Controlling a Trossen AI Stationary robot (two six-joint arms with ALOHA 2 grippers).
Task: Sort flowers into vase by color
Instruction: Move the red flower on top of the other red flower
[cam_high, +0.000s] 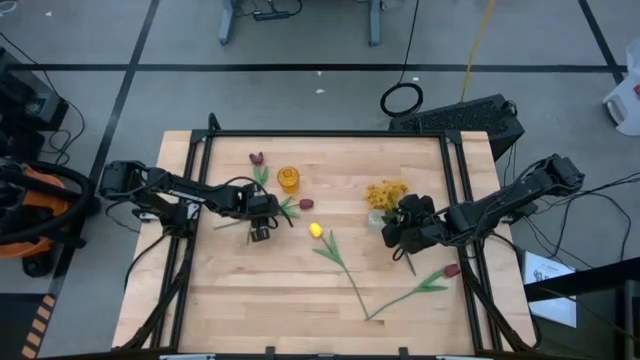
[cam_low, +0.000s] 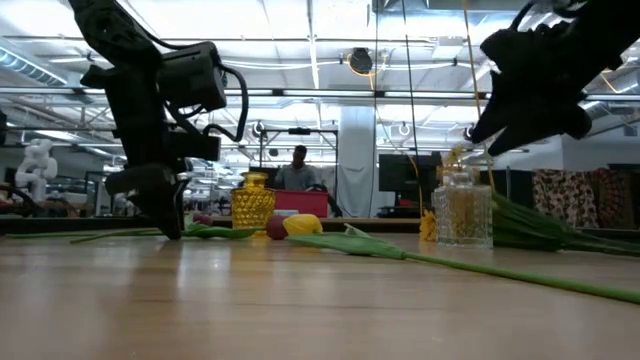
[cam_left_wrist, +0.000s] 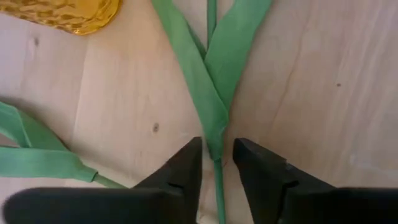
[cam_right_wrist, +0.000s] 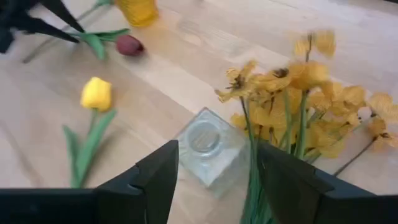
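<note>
Now left fingers (cam_left_wrist: 216, 171) straddle a tulip stem (cam_left_wrist: 218, 186); right fingers (cam_right_wrist: 214, 180) gape above the glass vase (cam_right_wrist: 208, 152).

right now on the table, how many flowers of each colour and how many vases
dark-red tulips: 3
yellow tulip: 1
bunch of small yellow blossoms: 1 (separate sprays cannot be told apart)
amber vase: 1
clear glass vase: 1
total: 7 things, 5 flower items and 2 vases
</note>
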